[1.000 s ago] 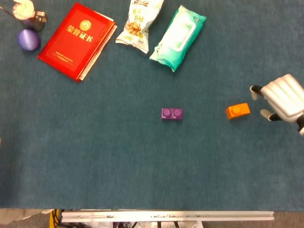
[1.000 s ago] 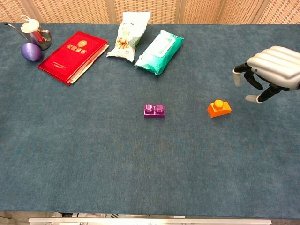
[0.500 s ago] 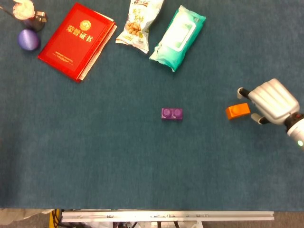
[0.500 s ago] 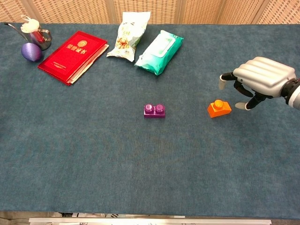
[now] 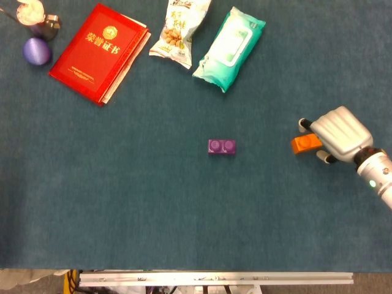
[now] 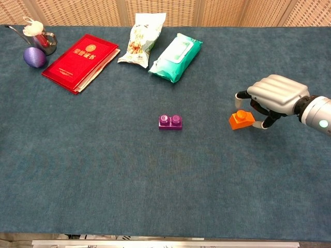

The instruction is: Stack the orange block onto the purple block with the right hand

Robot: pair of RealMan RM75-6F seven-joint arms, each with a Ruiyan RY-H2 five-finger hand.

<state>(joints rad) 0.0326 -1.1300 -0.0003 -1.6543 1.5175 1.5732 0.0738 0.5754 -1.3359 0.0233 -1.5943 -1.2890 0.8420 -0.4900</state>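
Observation:
The orange block lies on the blue cloth right of centre, its single stud up. My right hand hovers over its right side, fingers spread on either side of the block without closing on it. The purple block, with two studs, sits alone near the middle, well to the left of the orange one. My left hand appears in neither view.
At the back lie a red booklet, a snack bag and a green wipes pack. A purple egg and a small metal cup sit in the far left corner.
My right hand has moved left and down from the right edge until its fingers straddle the orange block. Neither block has moved.

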